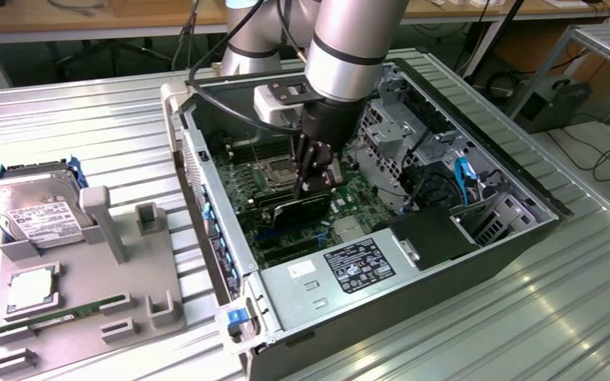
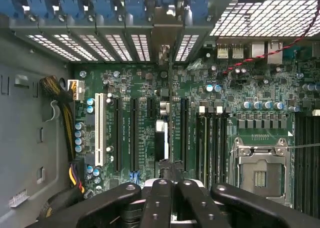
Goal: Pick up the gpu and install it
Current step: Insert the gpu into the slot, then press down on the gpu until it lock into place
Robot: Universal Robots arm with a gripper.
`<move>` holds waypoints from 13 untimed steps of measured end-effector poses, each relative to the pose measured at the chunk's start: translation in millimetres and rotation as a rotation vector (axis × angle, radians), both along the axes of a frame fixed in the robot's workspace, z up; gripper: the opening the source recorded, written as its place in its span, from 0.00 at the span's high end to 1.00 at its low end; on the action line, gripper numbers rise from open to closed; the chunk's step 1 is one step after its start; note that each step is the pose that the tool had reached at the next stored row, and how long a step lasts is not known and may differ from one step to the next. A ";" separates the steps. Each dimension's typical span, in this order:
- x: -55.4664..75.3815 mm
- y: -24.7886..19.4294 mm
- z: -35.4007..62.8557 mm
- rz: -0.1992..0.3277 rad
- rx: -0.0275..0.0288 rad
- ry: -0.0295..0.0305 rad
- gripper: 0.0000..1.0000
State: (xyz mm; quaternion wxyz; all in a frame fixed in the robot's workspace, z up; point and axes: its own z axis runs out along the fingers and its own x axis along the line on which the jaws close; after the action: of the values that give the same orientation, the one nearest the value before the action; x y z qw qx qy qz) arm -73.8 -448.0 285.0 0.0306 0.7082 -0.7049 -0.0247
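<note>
The counter (image 1: pixel 93 119) is ribbed, silvery sheet metal; beyond its far edge stand wooden desks with cables trailing under them, and a metal rack sits at the exterior view's right.

An open computer case (image 1: pixel 496 262) lies on its side on the counter with the green motherboard (image 1: pixel 244 171) facing up. The arm reaches down into it, and the claw (image 1: pixel 310 186) is clenched on the top edge of the gpu (image 1: pixel 289 210). The card stands on edge over the expansion slots, its long axis running from the case's rear wall, at the exterior view's left, toward the middle of the board. In the wrist view the gpu (image 2: pixel 171 133) is seen edge-on as a thin dark line rising from between the fingers (image 2: pixel 159 203) toward the slot covers in the rear wall, lying between two long black slots. Whether it is fully seated cannot be told.

Inside the case there are also the empty CPU socket (image 1: pixel 276 167), a power supply (image 1: pixel 358 266) with a dark label at the near end, and drive cages with a blue cable on the exterior view's right.

At the exterior view's left a grey parts tray (image 1: pixel 83 317) holds a hard drive (image 1: pixel 35 210) in a blue frame, a square silver processor (image 1: pixel 32 290) and a narrow green RAM stick (image 1: pixel 61 315).
</note>
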 end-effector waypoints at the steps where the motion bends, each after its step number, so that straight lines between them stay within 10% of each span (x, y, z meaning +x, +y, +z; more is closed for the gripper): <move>1: 0.0 0.1 0.0 0.000 0.0000 0.0000 0.89; 13: -16.8 -0.2 -0.5 0.000 0.0002 -0.0002 0.89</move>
State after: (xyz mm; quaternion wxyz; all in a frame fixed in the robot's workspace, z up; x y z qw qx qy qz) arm -90.6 -448.2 284.5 0.0305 0.7083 -0.7048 -0.0247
